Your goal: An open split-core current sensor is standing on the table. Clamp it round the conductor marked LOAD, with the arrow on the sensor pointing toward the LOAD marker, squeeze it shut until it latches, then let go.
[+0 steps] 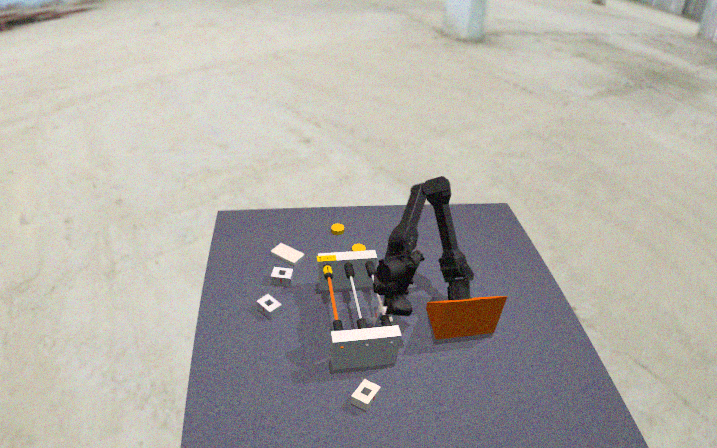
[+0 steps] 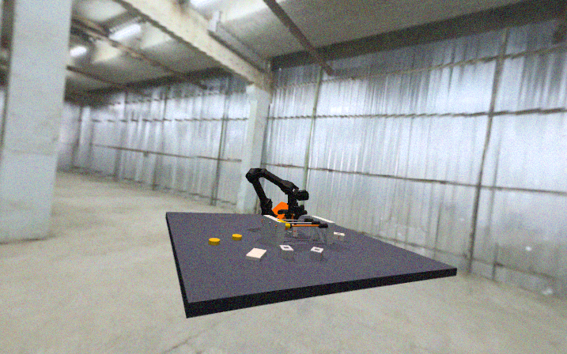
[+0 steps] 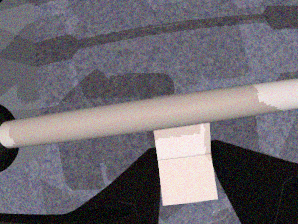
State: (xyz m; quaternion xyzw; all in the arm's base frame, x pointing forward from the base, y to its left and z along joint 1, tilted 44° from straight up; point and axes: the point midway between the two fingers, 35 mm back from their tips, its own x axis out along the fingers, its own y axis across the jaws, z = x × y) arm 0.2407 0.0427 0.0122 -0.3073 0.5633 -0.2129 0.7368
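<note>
A grey fixture (image 1: 363, 355) holds three conductors side by side: an orange one (image 1: 332, 297), a white one (image 1: 355, 297), and a pale one on the right (image 3: 133, 119), mostly hidden by my arm in the top view. A yellow tag (image 1: 324, 257) sits on the left end of the far white bar; I cannot read it. My gripper (image 1: 386, 308) (image 3: 182, 152) is shut on the white sensor (image 3: 188, 176) (image 1: 379, 309). The sensor sits at the right-hand conductor, which crosses its top in the wrist view. No arrow or latch shows.
An upright orange panel (image 1: 465, 317) stands right of the fixture, near the arm's base. Two yellow discs (image 1: 337, 228) (image 1: 358, 247) lie beyond the far end of the fixture. A flat white plate (image 1: 286, 253) and three white blocks with square holes (image 1: 281, 273) (image 1: 268, 303) (image 1: 365, 394) lie around.
</note>
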